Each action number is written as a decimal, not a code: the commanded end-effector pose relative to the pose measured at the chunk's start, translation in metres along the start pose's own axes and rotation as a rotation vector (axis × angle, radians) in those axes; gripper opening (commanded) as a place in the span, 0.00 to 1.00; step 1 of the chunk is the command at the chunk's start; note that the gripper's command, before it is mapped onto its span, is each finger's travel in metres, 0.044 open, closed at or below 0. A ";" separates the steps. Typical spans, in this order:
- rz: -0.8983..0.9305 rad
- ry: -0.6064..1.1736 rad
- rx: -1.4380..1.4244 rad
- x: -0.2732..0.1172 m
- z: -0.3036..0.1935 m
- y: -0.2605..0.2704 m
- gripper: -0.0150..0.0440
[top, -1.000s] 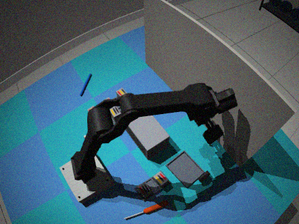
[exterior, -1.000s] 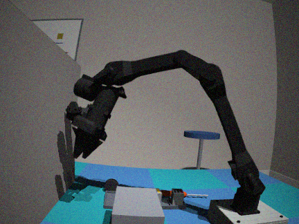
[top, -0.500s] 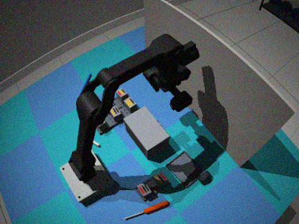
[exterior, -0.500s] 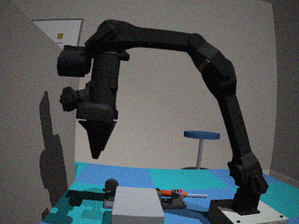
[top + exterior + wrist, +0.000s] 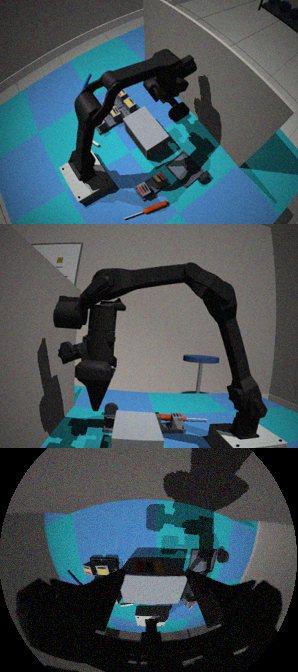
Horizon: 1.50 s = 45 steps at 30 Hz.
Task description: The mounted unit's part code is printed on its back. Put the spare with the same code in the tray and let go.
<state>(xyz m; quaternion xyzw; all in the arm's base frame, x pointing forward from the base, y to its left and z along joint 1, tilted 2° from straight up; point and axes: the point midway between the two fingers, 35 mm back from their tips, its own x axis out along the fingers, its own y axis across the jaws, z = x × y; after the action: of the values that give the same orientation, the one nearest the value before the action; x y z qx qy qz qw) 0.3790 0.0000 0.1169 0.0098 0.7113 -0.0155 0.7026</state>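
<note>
Arm [image 5: 114, 79] arched over grey box [image 5: 145, 131]; tray [image 5: 183, 168] in shadow; orange screwdriver [image 5: 148, 209] near edge.

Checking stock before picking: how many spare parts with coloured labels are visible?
5 spares: three left of the grey box, partly under the arm, and two beside the orange screwdriver. The arm may hide more.
</note>
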 end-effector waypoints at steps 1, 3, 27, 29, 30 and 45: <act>-0.004 -0.004 0.005 0.000 0.000 -0.001 1.00; -0.004 -0.004 0.005 0.000 0.000 -0.001 1.00; -0.019 -0.008 1.489 0.003 -0.155 -0.183 1.00; -0.019 -0.008 1.489 0.005 -0.155 -0.183 0.96; -0.019 -0.008 1.489 0.010 -0.154 -0.183 0.91; -0.019 -0.009 1.489 0.046 -0.153 -0.185 0.76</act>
<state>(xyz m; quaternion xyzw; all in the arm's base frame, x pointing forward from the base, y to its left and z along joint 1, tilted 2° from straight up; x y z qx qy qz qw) 0.2195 -0.1798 0.0780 0.4761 0.5104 -0.4978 0.5148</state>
